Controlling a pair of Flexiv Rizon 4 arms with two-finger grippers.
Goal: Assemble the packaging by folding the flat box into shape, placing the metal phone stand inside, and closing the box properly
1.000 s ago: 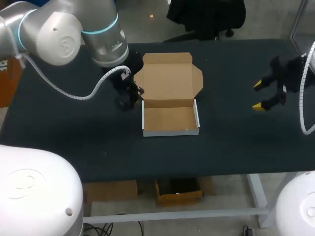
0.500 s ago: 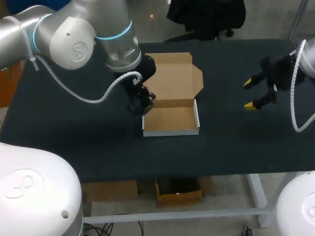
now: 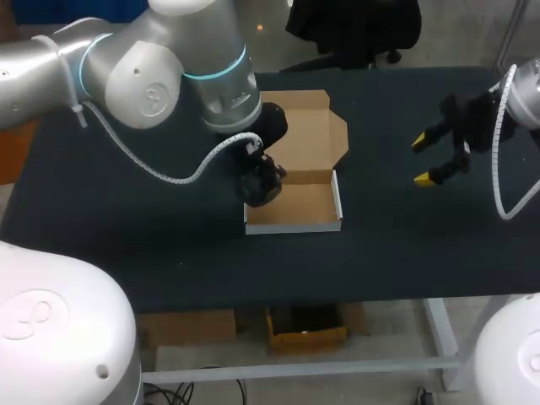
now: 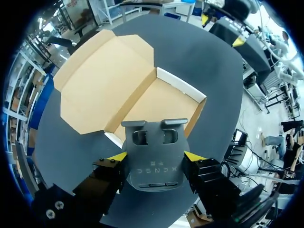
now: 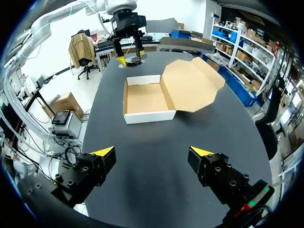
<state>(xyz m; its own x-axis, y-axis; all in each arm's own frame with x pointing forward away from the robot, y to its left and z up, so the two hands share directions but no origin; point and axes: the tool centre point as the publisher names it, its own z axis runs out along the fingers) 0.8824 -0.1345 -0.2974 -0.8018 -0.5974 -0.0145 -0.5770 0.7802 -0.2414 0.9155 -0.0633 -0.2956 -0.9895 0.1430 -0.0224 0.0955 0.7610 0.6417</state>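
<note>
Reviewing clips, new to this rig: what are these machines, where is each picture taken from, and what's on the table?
These are two robot arms at a dark table. The overhead picture looks down from behind them; each round picture comes from one arm's wrist camera. On the table sits a folded cardboard box, empty, its lid open flat. The left gripper is shut on a grey metal phone stand at the box's edge. The right gripper hangs open and empty, off to the side.
</note>
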